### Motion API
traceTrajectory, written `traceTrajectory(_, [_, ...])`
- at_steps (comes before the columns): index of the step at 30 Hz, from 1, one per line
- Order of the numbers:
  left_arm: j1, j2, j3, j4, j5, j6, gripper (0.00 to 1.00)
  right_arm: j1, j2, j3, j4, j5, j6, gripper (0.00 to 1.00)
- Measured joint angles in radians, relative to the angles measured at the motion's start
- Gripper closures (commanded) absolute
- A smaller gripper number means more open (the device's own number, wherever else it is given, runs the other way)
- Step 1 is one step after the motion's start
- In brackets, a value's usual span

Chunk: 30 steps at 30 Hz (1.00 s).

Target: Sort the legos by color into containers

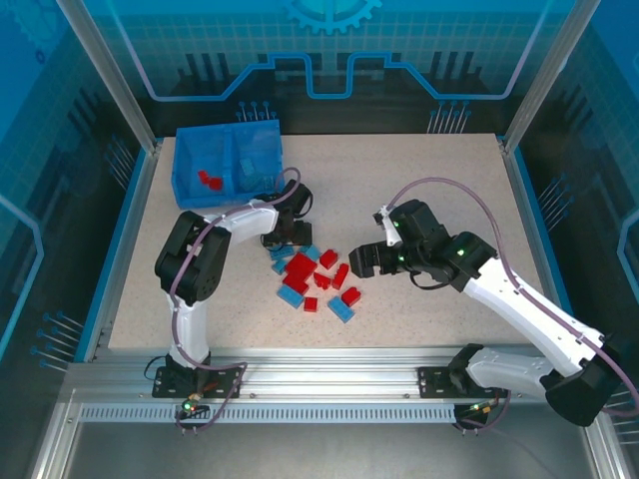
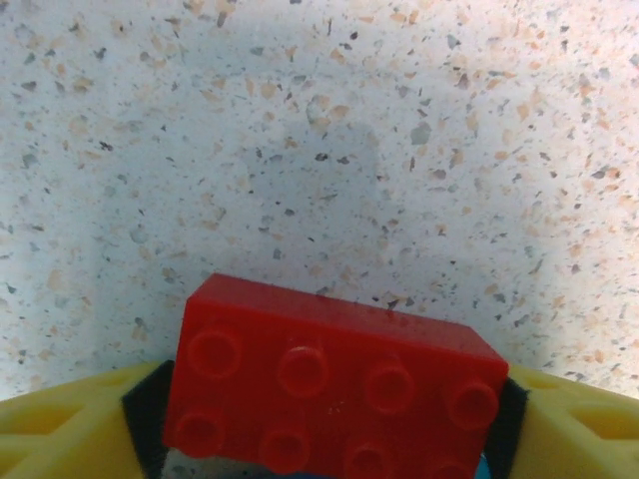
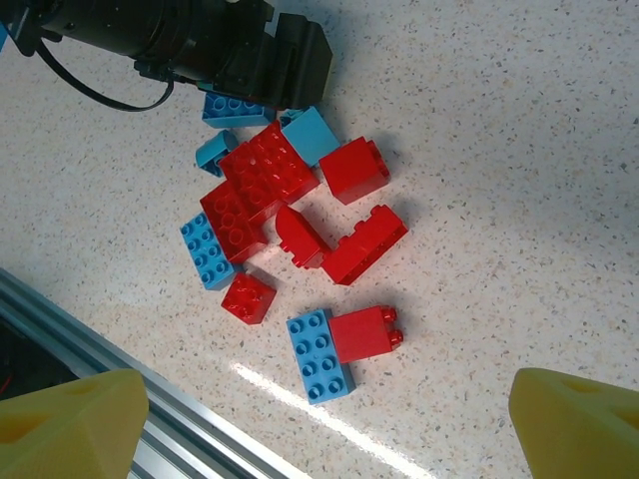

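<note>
Enclosure (image 1: 329, 40): blue see-thru panels on alu posts all round. Back panel is printed w/ a gear shape & a circuit-style line.

Worktop (image 1: 449, 190): pale stone-look surface w/ beige/grey flecks, blue edging L & R. R wrist cam shows a glare streak on it.

Alu rail (image 1: 329, 384) runs along the near edge & carries both arm bases.

R arm (image 1: 519, 294): white/black, reaches in from near R toward centre.

L arm (image 1: 200, 254): folded, elbow on the L side, wrist over the far L end of the pile.

Bin (image 1: 180, 170): blue, far L corner of worktop, two compartments side by side w/ a mid divider. L compartment holds a few red bricks (image 1: 208, 181). R compartment contents too blurred to tell.

Legos pile (image 1: 315, 274): red & lt-blue mixed, mid worktop, btwn the two wrists, well apart from the bin.

L jaws: closing on a red 2x4 brick (image 2: 329, 384), studs toward the cam, yellow pads (image 2: 60, 429) at both short ends. Can't tell if it's lifted or resting.

R jaws: released, set wide, yellow tips (image 3: 70, 424) at both lower corners of R wrist cam, nothing btwn them. They sit just R of the pile.

Singles, R wrist cam:
- Stacked red plates (image 3: 268, 170) at pile centre.
- Blue 2x4 (image 3: 319, 356) touching a red block (image 3: 361, 332) on its side, a bit apart on the near side.
- Small red 2x2 (image 3: 248, 297) just beside another blue brick (image 3: 208, 251).
</note>
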Motion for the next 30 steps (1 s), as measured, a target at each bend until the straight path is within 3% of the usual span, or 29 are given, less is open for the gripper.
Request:
traceTrajectory(10, [0.000,0.001,0.000,0.008,0.002,0.072,0.47,0.000,0.016,-0.013,0.002,-0.075,0.006,0.05])
traceTrajectory(17, [0.000,-0.024,0.000,0.005,0.003,0.073,0.51,0.000,0.050,-0.012,0.002,-0.076,0.014,0.05])
traceTrajectory(22, [0.008,-0.153,0.033,-0.047,-0.023,0.072,0.51,0.000,0.047,0.001,0.000,-0.074,0.015,0.05])
traceTrajectory(25, [0.047,-0.217,0.122,-0.075,-0.038,0.074,0.51,-0.003,0.047,0.024,0.000,-0.071,0.014,0.05])
traceTrajectory(30, [0.221,-0.241,0.283,-0.085,-0.043,0.075,0.51,-0.009,0.061,0.067,0.002,-0.071,0.013,0.05])
